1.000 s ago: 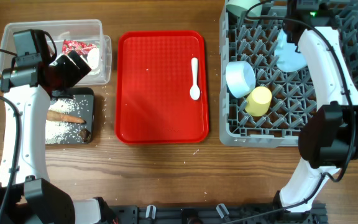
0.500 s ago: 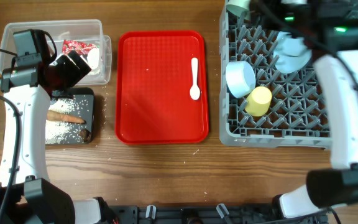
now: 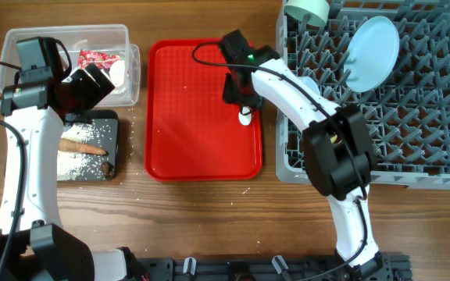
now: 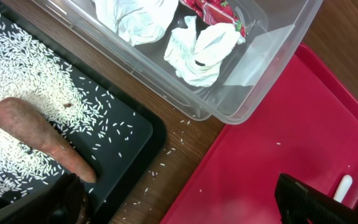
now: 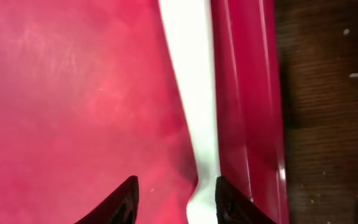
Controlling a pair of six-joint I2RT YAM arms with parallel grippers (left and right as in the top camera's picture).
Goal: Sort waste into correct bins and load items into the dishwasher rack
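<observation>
1. You are on the spoon pick-up. The white spoon point(image 5: 191, 74) lies flat on the red serving tray point(image 3: 198, 117), its handle just beside the rim nearest the dishwasher rack point(image 3: 412, 140).
2. Your right fingers point(image 5: 122, 200) are spread, one on each side of the handle, and not yet closed on it.
3. Next, I judge, you need to lower them, pinch the thin handle squarely, lift, and carry it across to the rack. The handle is slick and lies flat, so it may skid.
4. Your left fingers point(image 4: 306, 198) are released and empty, hanging over the bins' edge.
5. Only the right wrist view shows the fingers straddling the handle. In the overhead view the arm hides this, and only the spoon's bowl shows.
6. Only the overhead view shows the pale blue plate point(image 3: 373, 51) standing among the rack's pegs.
7. Only the left wrist view shows the sorting closely:
   - The tissue point(image 4: 201, 50) and red wrapper point(image 4: 219, 9) are in the clear tub point(image 4: 253, 81).
   - The rice point(image 4: 36, 68) and sweet potato point(image 4: 36, 134) are on the black tray point(image 4: 135, 143).
   - A few grains lie on the desk point(image 4: 179, 140).
</observation>
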